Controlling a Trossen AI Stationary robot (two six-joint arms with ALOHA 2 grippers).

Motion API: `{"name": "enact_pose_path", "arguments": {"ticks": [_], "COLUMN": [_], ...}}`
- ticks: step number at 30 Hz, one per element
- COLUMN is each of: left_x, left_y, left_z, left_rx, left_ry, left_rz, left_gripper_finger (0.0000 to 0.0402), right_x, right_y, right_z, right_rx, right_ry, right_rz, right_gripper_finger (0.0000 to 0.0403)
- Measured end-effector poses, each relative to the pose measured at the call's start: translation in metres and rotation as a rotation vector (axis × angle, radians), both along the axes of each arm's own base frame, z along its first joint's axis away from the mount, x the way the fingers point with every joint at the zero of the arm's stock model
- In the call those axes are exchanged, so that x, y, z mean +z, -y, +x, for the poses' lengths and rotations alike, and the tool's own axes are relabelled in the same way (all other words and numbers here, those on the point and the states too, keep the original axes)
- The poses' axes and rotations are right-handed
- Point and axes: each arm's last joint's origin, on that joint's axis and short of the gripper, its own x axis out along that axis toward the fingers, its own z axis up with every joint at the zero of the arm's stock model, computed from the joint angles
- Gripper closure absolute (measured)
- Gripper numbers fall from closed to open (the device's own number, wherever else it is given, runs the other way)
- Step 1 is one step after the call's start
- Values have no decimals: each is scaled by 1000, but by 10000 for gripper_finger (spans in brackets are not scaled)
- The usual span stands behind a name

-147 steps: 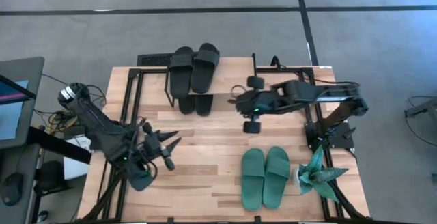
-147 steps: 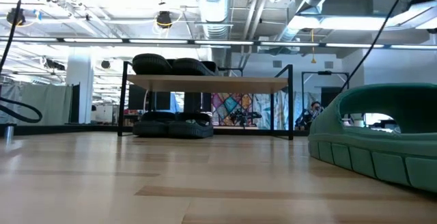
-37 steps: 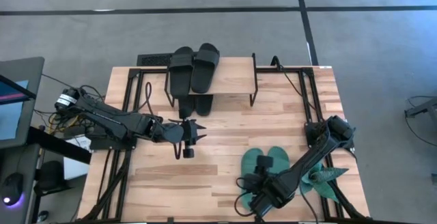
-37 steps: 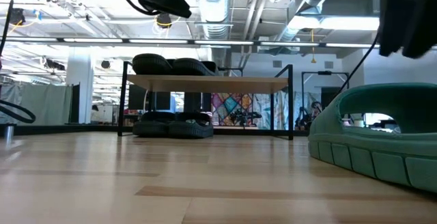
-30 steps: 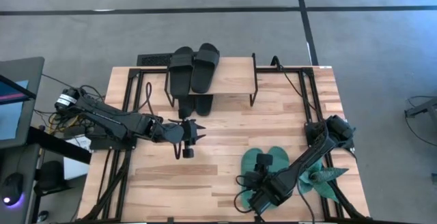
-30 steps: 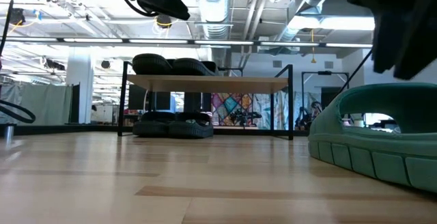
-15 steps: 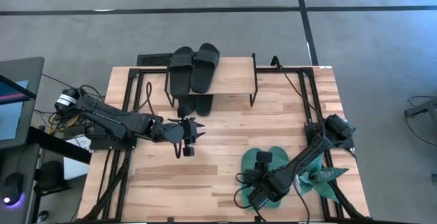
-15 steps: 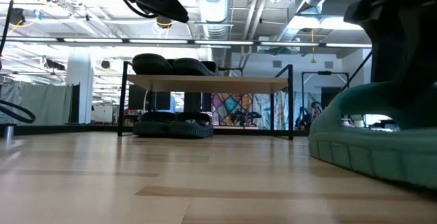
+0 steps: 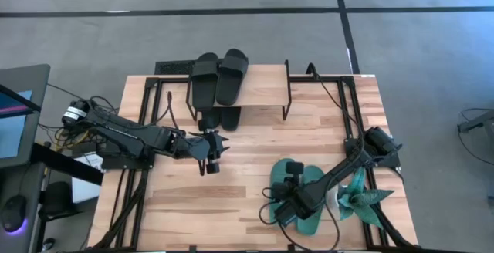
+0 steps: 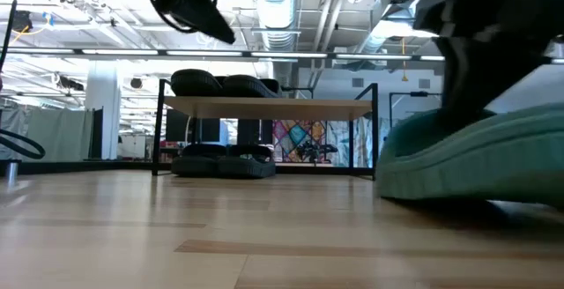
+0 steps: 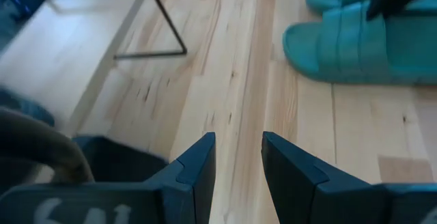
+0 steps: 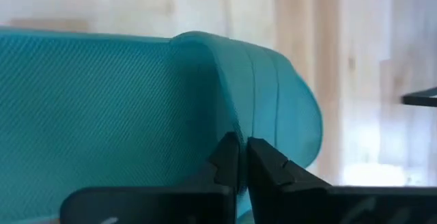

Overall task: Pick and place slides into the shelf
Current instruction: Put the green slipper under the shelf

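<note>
Two teal slides lie near the table's right near corner. My right gripper [image 9: 287,199] [image 12: 240,157] is over the left teal slide [image 9: 289,166] [image 10: 467,161] and shut on it. The second teal slide [image 9: 315,177] lies beside it. My left gripper [image 9: 210,160] [image 11: 237,157] hovers open above bare wood in front of the shelf [image 9: 262,89] [image 10: 264,106]. Two black slides [image 9: 220,74] [image 10: 220,85] rest soles down on the plank. Two more black slides [image 9: 220,119] [image 10: 225,164] sit on the table beneath it. My right gripper pinches the left teal slide at the edge of its wide ribbed strap [image 12: 266,94], between the two nearly closed fingers. The fingers come from above, pointing down. In the low view the slide sits tilted, with its near end raised off the table.
A spiky teal paper plant [image 9: 359,195] stands right of the teal slides, close to my right arm. The plank's right half [image 9: 266,91] is bare. Open wood [image 9: 231,199] lies between the two grippers. Black frame rails [image 9: 147,122] run along the table's sides.
My right gripper has moved toward the near edge and down onto the left teal slide. That slide has since shifted toward the table's left and tipped, its near end rising off the wood. The second teal slide has stayed where it was.
</note>
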Motion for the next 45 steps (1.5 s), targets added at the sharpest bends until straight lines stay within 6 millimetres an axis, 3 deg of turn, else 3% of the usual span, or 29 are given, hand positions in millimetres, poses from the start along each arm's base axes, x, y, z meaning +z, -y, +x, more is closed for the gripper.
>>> {"name": "enact_pose_path", "arguments": {"ticks": [12, 25, 33, 45], "left_x": [0, 36, 46, 43], "left_y": [3, -3, -1, 9], "left_z": [-11, -58, -82, -91], "left_rx": [47, 189, 230, 256], "left_ry": [-30, 106, 157, 157], "left_rz": [-46, -34, -54, -42], "left_gripper_finger": [292, 292, 292, 292], "right_x": [7, 9, 10, 12], "right_y": [28, 54, 85, 141], "right_z": [17, 44, 61, 82], "right_rx": [-3, 41, 22, 3], "right_ry": [38, 93, 105, 108], "right_rz": [-70, -68, -102, -132], "right_gripper_finger": [400, 401, 402, 402]}}
